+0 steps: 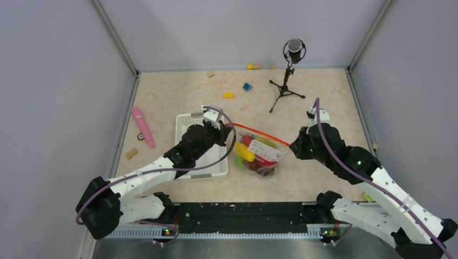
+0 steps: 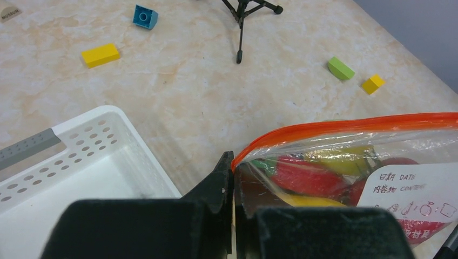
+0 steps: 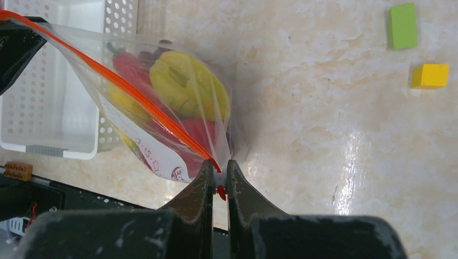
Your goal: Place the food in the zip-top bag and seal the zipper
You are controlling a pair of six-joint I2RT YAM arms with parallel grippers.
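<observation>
Orange-red zipper [image 1: 260, 133] is what matters here. Its long axis runs approx. left-to-right btw the two arms, a bit slanted, w/ the L end farther from the arm bases than the R end. The left fingers [image 2: 229, 171] are clenched on the L end of the strip, just beside the white basket [image 1: 186, 121]. The right fingers [image 3: 209, 172] are pinched on the opposite end, where a small red tab shows btw them. So the strip is stretched straight from one arm to the other. The zip-top bag [image 1: 264, 162] hangs under it, its bottom on the surface [image 1: 324, 97]. The food [image 1: 246, 152] is all inside the bag: yellow, red and dark pieces, none seen in the basket. From both wrist views the strip looks like one thin line, but I cannot tell if it is pressed shut along its whole length. I think any closing stroke must follow this axis, and each arm is nearest to its own end.
</observation>
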